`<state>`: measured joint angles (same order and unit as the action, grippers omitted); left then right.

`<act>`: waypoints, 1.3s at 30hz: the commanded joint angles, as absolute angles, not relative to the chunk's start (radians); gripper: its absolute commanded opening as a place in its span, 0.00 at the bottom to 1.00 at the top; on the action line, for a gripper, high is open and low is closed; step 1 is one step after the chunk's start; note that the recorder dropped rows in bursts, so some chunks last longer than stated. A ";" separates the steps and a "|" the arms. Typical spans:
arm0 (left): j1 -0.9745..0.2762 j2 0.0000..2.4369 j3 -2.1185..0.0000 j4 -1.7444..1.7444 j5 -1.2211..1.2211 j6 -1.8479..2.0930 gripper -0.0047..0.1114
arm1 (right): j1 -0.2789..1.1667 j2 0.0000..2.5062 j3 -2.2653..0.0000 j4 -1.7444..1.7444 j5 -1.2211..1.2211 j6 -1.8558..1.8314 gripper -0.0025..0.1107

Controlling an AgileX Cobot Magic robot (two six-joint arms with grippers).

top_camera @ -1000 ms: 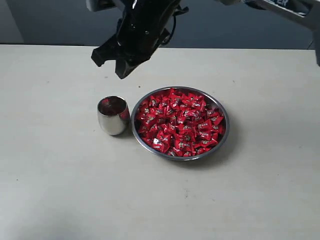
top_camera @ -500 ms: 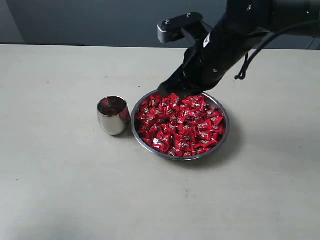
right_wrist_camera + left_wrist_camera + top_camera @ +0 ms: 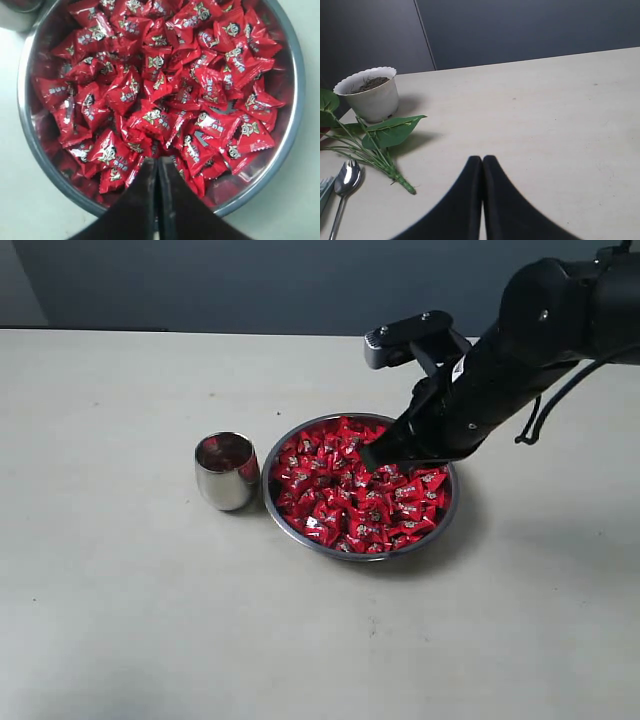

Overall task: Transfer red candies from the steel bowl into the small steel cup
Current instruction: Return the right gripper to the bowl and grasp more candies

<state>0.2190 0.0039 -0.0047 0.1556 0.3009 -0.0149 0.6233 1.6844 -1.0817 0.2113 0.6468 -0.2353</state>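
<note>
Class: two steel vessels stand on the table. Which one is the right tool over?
The bowl, wide and full of red candies; the cup stands beside it.

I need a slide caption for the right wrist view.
Right claw, shut, poised over red candies filling the steel bowl.
</note>
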 commanded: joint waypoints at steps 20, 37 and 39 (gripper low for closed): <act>0.218 0.000 0.000 0.159 0.286 -0.019 0.04 | 0.618 1.780 -1.073 0.271 0.573 -0.239 0.02; 0.218 0.000 0.000 0.159 0.286 -0.019 0.04 | 0.618 1.842 -1.073 0.467 0.536 -0.491 0.09; 0.218 0.000 0.000 0.159 0.286 -0.019 0.04 | 0.618 1.842 -1.073 0.467 0.536 -0.498 0.21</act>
<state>0.2190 0.0039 -0.0047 0.1556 0.3009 -0.0149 0.6233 1.8425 -1.0791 0.4539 0.5489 -0.4668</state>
